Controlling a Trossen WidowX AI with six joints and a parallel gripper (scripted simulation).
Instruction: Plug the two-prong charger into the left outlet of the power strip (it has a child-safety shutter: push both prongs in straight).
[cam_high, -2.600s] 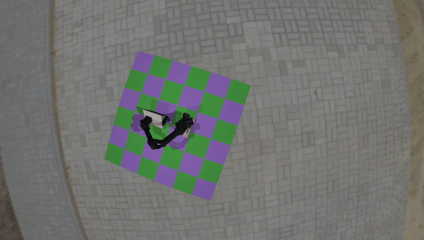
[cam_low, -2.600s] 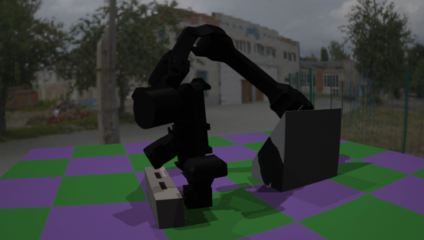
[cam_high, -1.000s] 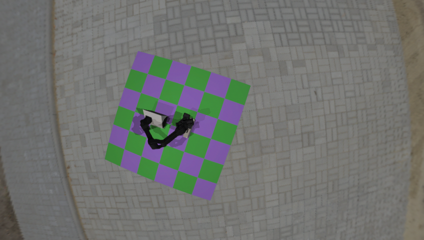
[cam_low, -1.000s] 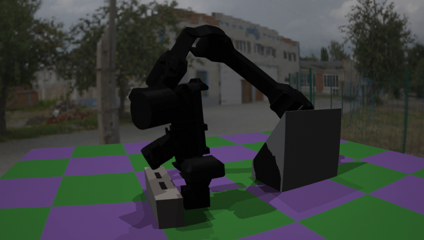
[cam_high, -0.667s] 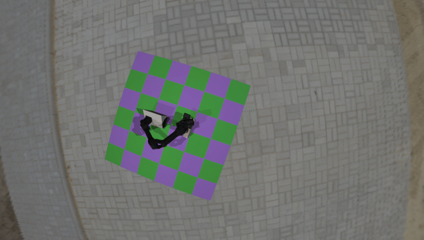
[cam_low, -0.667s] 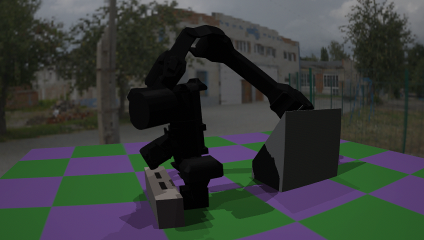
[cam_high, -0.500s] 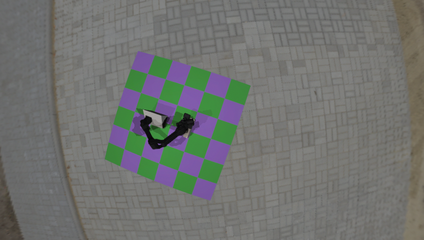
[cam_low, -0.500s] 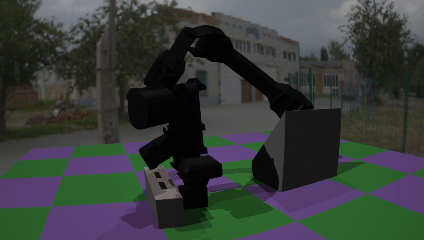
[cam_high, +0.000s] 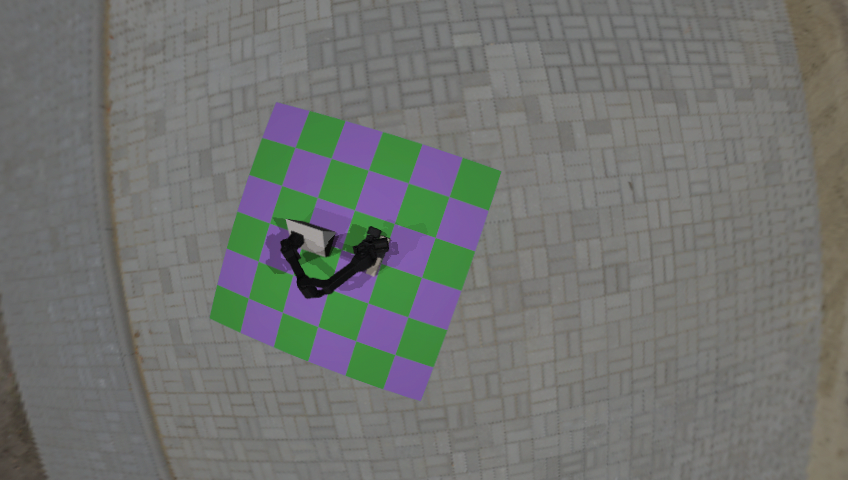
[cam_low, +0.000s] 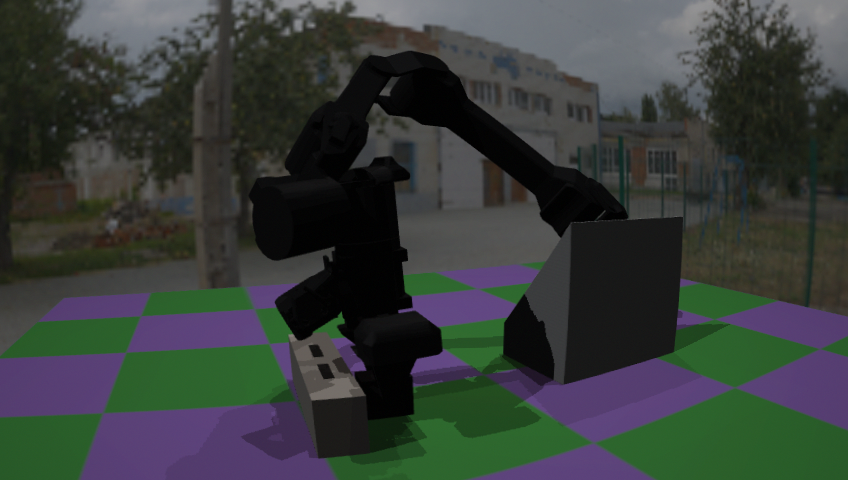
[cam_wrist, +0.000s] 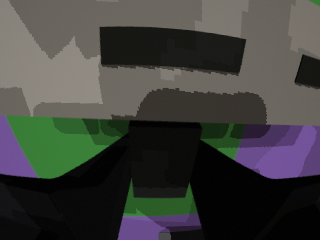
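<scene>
The grey power strip (cam_high: 373, 268) (cam_low: 339, 389) (cam_wrist: 65, 75) stands on the mat, with dark slots in its top face. My gripper (cam_low: 387, 389) (cam_wrist: 160, 138) is shut on the black charger (cam_wrist: 162, 167), low beside the strip's long side. In the wrist view the charger's front end meets the strip's edge, and its prongs are out of sight. Whether they are in an outlet cannot be told. The outlets on the strip's side do not show. In the exterior view the charger cannot be told apart from the dark fingers.
A large grey wedge-shaped block (cam_high: 308, 234) (cam_low: 621, 297) stands on the green and purple checkered mat (cam_high: 416, 333) (cam_low: 71, 386), close to the arm's base. The arm bends high over the mat between its base and the strip.
</scene>
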